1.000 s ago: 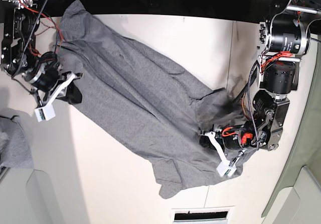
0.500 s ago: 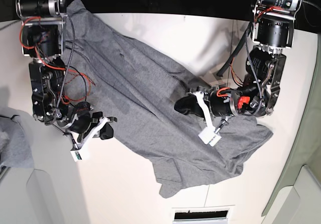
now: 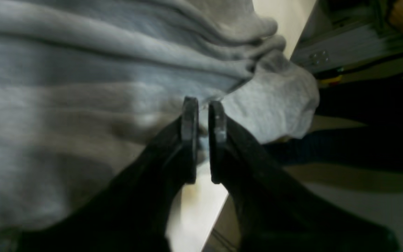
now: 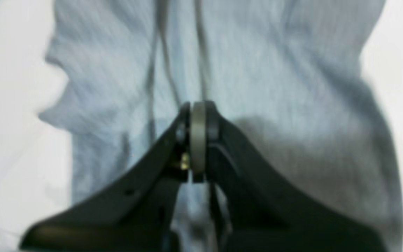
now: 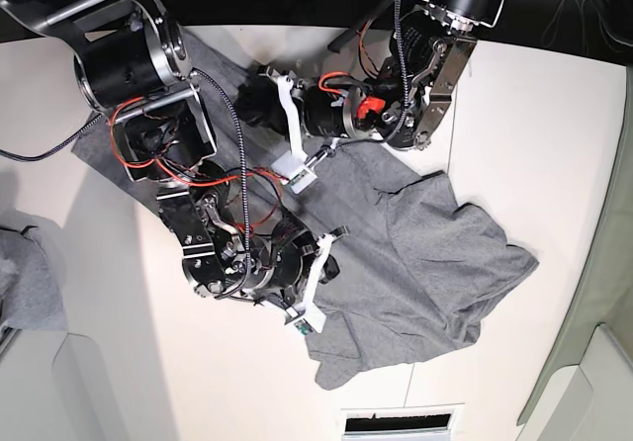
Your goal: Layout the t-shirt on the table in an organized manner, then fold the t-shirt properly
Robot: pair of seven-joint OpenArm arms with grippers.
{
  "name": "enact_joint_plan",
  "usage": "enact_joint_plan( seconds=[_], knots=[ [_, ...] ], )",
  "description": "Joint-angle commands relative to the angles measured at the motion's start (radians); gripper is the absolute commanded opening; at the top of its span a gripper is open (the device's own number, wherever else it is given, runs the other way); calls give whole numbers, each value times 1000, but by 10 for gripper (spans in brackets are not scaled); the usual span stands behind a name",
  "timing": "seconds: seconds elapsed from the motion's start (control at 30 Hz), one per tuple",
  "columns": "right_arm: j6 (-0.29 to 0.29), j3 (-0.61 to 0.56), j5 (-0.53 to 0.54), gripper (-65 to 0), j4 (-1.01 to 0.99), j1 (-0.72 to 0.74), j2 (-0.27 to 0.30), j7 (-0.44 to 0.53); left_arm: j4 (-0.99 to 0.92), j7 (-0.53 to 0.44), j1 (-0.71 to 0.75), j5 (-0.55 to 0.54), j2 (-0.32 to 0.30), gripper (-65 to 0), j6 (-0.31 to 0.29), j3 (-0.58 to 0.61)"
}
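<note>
A: Shirt [image 5: 415, 253] lies bunched on the table [image 5: 554, 115], long axis diagonal, beneath both grippers.

B: Your left gripper [image 3: 203, 115] hovers empty above its fabric; your right gripper [image 4: 197, 115] is closed, seemingly empty, nearer the lower hem.

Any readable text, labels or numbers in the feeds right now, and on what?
No readable text anywhere.
The t-shirt is plain grey, no print.
A small tag at the tip of the right claw has marks too small to read.
Both wrist views are too blurred to show any lettering.
</note>
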Motion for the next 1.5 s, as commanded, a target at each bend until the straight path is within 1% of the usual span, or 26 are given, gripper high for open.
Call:
enact_joint_plan(
  seconds=[0.0, 0.13, 0.2, 0.27, 0.33, 0.4, 0.5, 0.53, 0.63, 0.73, 0.8, 0.87, 0.93, 1.0, 1.07, 1.17, 1.27, 1.3, 1.37, 1.43, 1.47],
  knots=[
    [3, 1, 5, -650, -6, 30, -2, 20, 13, -21, 0, -12, 0, -588, -12, 5],
    [4, 1, -4, -650, -73, 29, 37, 27, -9, -31, 26, -2, 0, -588, -12, 5],
    [4, 1, -3, -650, -97, 29, 71, 31, -22, -32, 25, 44, 0, -588, -12, 5],
    [4, 1, -3, -650, -110, 26, 108, 31, -32, -33, 22, 96, -5, -588, 14, 0],
    [4, 1, 1, -650, -110, 13, 146, 31, -32, -39, 23, 125, -18, -588, 23, -9],
    [9, 1, 29, -650, -110, -3, 181, 30, -32, -43, 16, 142, -39, -588, 40, -22],
    [30, 1, 103, -650, -101, -40, 225, 17, -32, -46, -6, 174, -80, -588, 75, -51],
    [40, 2, 124, -650, -93, -57, 237, 9, -33, -45, -14, 177, -96, -588, 76, -65],
    [42, 2, 175, -650, -41, -123, 274, -23, -39, -45, -47, 178, -143, -588, 76, -103],
    [42, 2, 224, -650, 62, -212, 310, -30, -64, -46, -86, 177, -185, -588, 76, -127],
    [41, 4, 237, -650, 149, -277, 324, -35, -102, -46, -116, 177, -212, -588, 76, -130],
    [40, 9, 246, -650, 236, -341, 327, -49, -152, -60, -148, 177, -237, -588, 76, -130],
    [40, 10, 281, -650, 315, -404, 324, -68, -209, -86, -180, 177, -254, -588, 76, -130],
    [41, 9, 304, -650, 382, -460, 320, -85, -268, -106, -218, 181, -260, -588, 76, -130],
    [41, 10, 306, -650, 438, -507, 312, -86, -323, -107, -265, 192, -259, -588, 76, -129],
    [40, 11, 303, -650, 506, -547, 300, -85, -388, -112, -339, 216, -261, -588, 76, -129],
    [37, 45, 304, -650, 557, -547, 281, -81, -396, -86, -382, 210, -284, -588, 71, -129],
    [35, 71, 303, -650, 573, -545, 270, -76, -396, -57, -392, 188, -293, -588, 51, -129],
    [29, 133, 303, -650, 599, -533, 245, -68, -394, 31, -408, 106, -313, -587, -12, -129],
    [28, 191, 299, -650, 596, -494, 223, -66, -393, 111, -415, -9, -336, -587, -12, -129],
    [28, 213, 291, -650, 589, -468, 214, -58, -387, 135, -415, -66, -349, -587, -12, -129]
  ],
)
